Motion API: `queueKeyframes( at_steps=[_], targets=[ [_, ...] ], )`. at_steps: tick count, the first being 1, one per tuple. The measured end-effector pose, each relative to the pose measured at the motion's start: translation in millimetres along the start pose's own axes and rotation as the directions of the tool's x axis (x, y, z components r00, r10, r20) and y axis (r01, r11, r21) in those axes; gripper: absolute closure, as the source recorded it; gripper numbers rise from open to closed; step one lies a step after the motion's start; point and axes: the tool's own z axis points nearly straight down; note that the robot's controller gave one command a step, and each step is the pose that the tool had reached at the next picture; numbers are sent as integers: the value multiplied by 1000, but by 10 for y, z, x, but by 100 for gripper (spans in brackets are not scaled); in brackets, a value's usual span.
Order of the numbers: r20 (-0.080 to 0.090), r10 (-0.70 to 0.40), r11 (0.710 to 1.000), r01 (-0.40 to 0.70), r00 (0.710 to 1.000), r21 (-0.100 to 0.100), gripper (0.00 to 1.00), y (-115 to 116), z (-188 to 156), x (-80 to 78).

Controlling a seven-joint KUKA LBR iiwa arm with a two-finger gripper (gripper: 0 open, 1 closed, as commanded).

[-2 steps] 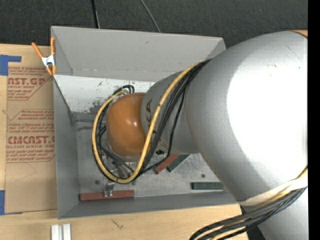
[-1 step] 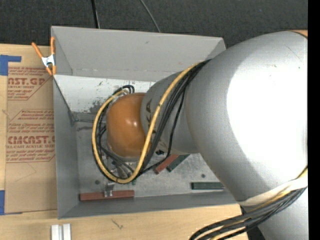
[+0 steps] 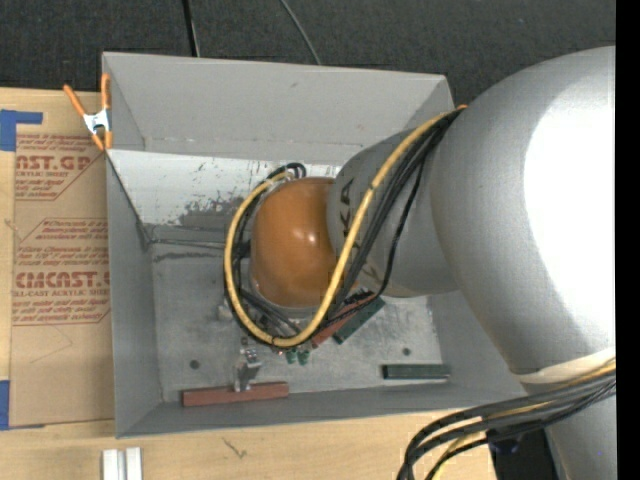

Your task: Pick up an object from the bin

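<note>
Dark floor (image 3: 450, 18) beyond; black cable (image 3: 186, 13) across it; tan surface (image 3: 300, 448) nearer.

Dark green flat bar (image 3: 415, 372) lay flat on floor of bin (image 3: 180, 313), near right front corner, long side parallel to front wall, right end against right wall. Small dark speck (image 3: 405, 352) sat just behind bar; second speck (image 3: 195, 366) lay well apart, toward left front. Pale wooden desk (image 3: 300, 446) ran along bin's front side. Small pale metal piece (image 3: 122, 462) rested on desk at lower left. Thick black cable (image 3: 186, 13) and thin grey wire (image 3: 290, 23) crossed dark ground behind bin.
</note>
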Motion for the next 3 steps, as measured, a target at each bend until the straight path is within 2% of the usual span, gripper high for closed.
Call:
queueKeyframes(
  at_steps=[1, 2, 3],
  targets=[
    [-23, -61, 998, 61, 998, 8, 0, -224, -284, 59],
    [-11, -141, 990, 141, 990, 0, 100, -482, 200, 81],
    [-11, -141, 990, 141, 990, 0, 100, -482, 200, 81]
  ],
)
